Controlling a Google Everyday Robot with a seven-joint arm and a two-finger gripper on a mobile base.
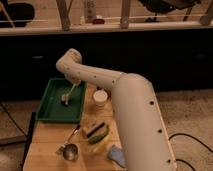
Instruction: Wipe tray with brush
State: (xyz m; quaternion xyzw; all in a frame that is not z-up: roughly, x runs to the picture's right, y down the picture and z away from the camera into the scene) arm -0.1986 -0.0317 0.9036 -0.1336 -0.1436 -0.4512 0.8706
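Observation:
The dark-green tray point(54, 111) lies at the back left of the wooden table. The brush point(69, 93) slants over the tray's right half, its pale head point(64, 99) down on the tray floor and its thin whitish handle rising to the upper right. My gripper point(78, 83) is at the top of that handle, over the tray's right rim, and appears shut on it. The white arm bends over from the right and hides part of the table.
A white cup point(100, 97) stands just right of the tray. In front of it lie a striped sponge point(94, 129), a green item point(101, 135), a metal ladle point(70, 151) and a blue cloth point(117, 156). The table's point(45, 142) left edge runs close to the tray.

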